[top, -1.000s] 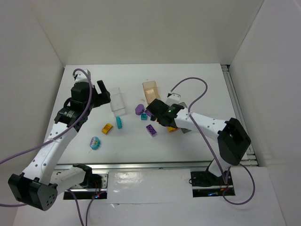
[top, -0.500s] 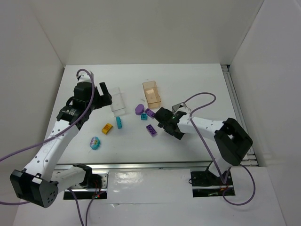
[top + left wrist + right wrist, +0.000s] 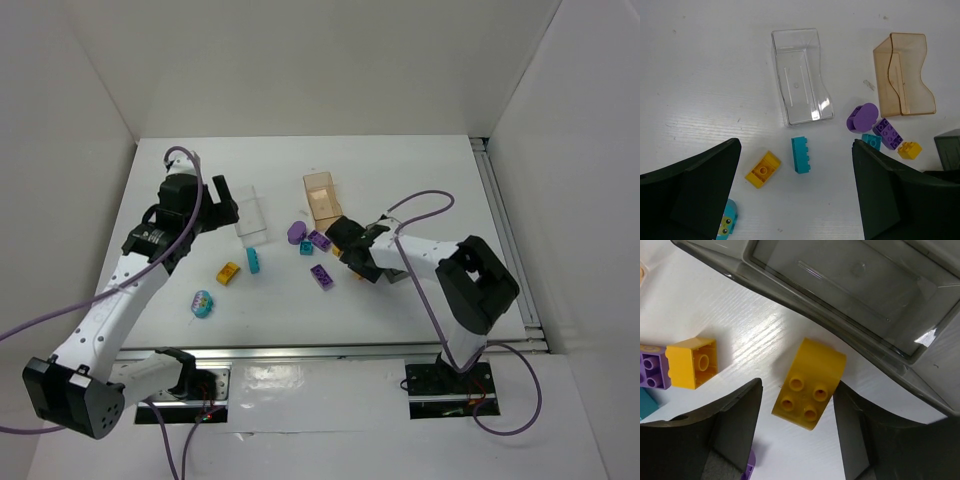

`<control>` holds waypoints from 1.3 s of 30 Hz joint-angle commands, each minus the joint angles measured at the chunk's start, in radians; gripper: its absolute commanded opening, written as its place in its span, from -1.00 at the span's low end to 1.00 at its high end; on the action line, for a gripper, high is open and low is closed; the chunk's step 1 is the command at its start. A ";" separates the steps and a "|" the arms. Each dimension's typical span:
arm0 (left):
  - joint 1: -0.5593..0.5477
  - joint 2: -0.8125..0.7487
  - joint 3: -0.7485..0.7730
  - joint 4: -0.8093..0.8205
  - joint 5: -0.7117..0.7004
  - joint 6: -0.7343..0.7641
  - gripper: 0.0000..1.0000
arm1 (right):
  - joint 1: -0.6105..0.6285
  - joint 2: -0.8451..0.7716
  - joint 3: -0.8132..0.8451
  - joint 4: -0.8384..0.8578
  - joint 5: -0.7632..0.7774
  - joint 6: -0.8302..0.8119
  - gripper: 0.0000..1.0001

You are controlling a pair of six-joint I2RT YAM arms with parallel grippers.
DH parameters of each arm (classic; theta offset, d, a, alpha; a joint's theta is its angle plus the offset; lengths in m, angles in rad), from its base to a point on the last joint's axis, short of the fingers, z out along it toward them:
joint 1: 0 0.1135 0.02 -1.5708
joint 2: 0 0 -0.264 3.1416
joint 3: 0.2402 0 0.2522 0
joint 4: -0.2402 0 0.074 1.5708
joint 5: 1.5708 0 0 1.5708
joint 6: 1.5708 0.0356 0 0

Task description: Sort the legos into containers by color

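I count 3 yellow, 3 purple, 3 teal legos (image 3: 801,155), 3 containers (image 3: 800,80).

The left arm (image 3: 112,298) stretches forward from its base, with the left gripper (image 3: 222,200) held high and its fingers spread wide (both dark tips frame the wrist view). The right arm (image 3: 432,256) folds at the elbow and reaches leftward, with the right gripper (image 3: 346,246) low and its fingers parted.
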 commanded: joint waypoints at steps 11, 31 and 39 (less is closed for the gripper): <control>0.005 0.008 0.025 0.012 -0.009 0.017 1.00 | 0.110 -0.035 0.107 -0.037 0.172 -0.082 -0.16; 0.005 0.067 0.054 -0.028 -0.029 -0.001 1.00 | -0.189 -0.112 0.139 0.064 0.177 -0.317 -0.09; 0.005 0.067 0.054 -0.028 -0.038 -0.001 1.00 | -0.114 -0.121 0.185 0.035 0.215 -0.336 0.82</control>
